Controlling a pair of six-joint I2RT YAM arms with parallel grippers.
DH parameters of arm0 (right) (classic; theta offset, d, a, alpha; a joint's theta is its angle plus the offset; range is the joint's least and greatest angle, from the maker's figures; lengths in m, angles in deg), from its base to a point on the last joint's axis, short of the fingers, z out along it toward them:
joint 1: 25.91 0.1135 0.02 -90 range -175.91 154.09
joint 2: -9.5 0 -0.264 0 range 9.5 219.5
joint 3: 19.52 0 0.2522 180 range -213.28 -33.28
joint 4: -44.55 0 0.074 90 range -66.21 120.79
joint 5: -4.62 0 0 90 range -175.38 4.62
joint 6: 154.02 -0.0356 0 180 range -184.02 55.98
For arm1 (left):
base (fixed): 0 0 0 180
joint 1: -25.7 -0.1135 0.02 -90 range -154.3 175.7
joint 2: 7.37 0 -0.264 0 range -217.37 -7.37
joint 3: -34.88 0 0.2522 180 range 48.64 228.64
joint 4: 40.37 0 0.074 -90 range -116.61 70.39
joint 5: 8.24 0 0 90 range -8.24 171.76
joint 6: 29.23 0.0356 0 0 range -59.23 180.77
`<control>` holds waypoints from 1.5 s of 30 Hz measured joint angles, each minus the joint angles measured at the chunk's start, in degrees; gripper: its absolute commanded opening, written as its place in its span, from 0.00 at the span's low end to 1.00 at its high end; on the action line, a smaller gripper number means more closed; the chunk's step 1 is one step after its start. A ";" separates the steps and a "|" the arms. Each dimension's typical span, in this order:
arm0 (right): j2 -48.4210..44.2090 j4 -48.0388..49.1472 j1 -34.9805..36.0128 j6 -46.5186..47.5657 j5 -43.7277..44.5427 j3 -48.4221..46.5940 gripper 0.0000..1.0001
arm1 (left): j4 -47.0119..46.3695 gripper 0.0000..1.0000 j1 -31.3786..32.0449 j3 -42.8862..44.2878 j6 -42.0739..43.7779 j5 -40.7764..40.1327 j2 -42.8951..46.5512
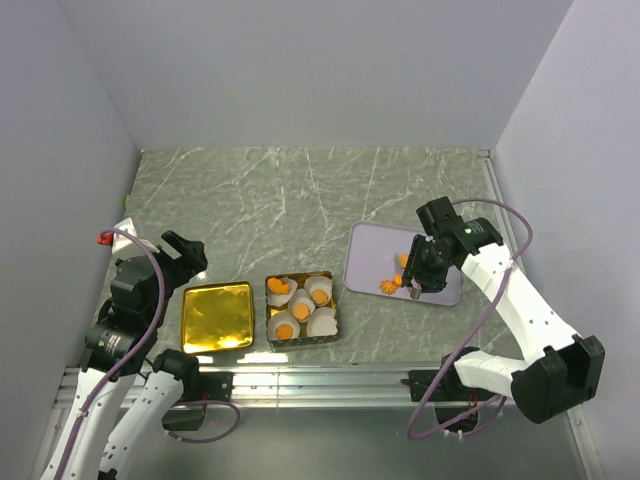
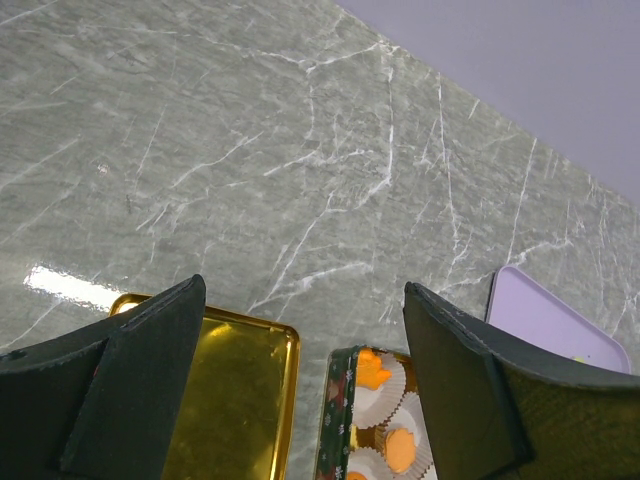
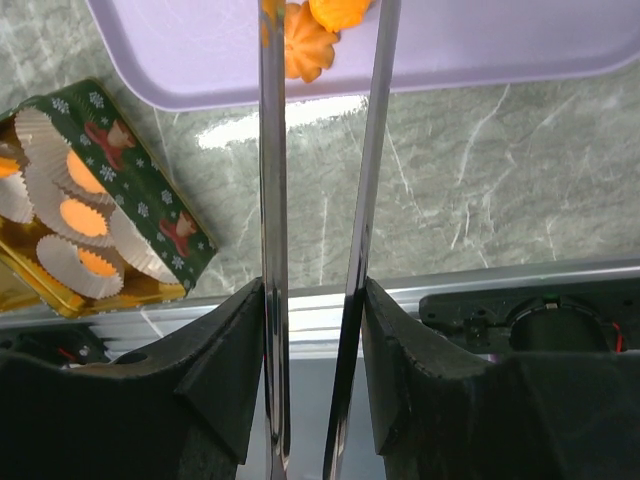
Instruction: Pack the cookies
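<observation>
Three orange cookies (image 1: 388,285) lie on the lavender tray (image 1: 370,250). My right gripper (image 1: 428,262) is above that tray, shut on a pair of metal tongs (image 1: 414,288). In the right wrist view the gripper (image 3: 313,290) presses the two tong blades (image 3: 270,150), whose tips stand either side of a ridged cookie (image 3: 305,45), with another cookie (image 3: 340,10) just beyond. I cannot tell if the tips touch it. The Christmas tin (image 1: 300,343) holds white paper cups, several with a cookie (image 1: 284,330) inside. My left gripper (image 1: 185,250) hangs open and empty beyond the gold lid (image 1: 216,317).
The left wrist view shows the gold lid (image 2: 235,390), the tin's green wall (image 2: 338,420) with cookies in cups (image 2: 372,370), and a tray corner (image 2: 550,325). The tin (image 3: 150,215) lies left of the tongs. A metal rail (image 1: 320,380) runs along the near edge.
</observation>
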 measured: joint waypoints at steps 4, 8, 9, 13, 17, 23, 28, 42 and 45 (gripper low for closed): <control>1.75 0.92 0.00 0.39 0.00 0.00 0.47 | 0.00 0.86 0.00 0.00 0.00 0.00 0.00; 2.84 1.40 0.00 0.44 -0.11 -0.11 0.45 | 0.02 0.86 0.00 0.00 0.00 0.00 -0.15; 2.95 1.49 0.00 0.46 -0.15 -0.15 0.45 | 0.00 0.86 0.00 0.00 0.00 0.00 -0.15; 3.02 1.36 0.00 0.55 -0.17 -0.92 0.43 | 0.00 0.86 0.00 0.00 0.02 0.00 -0.15; 3.02 1.05 0.00 0.55 -0.24 -2.40 0.43 | 0.00 0.85 0.00 0.00 0.02 0.00 -0.20; 3.08 -1.38 0.00 0.57 -0.35 -7.26 0.42 | 0.00 0.85 0.00 0.00 0.02 0.00 -0.46; 3.13 -3.41 0.00 0.57 -0.74 -14.38 0.41 | 0.00 0.86 0.00 0.00 0.02 0.02 -0.48; 0.33 -6.91 0.00 0.35 -7.69 -20.81 0.40 | 0.00 0.87 0.00 0.00 0.04 0.26 -0.48; -1.25 -6.93 0.24 0.13 -10.38 -20.81 0.39 | 0.00 0.88 -0.07 0.00 0.04 0.52 -0.44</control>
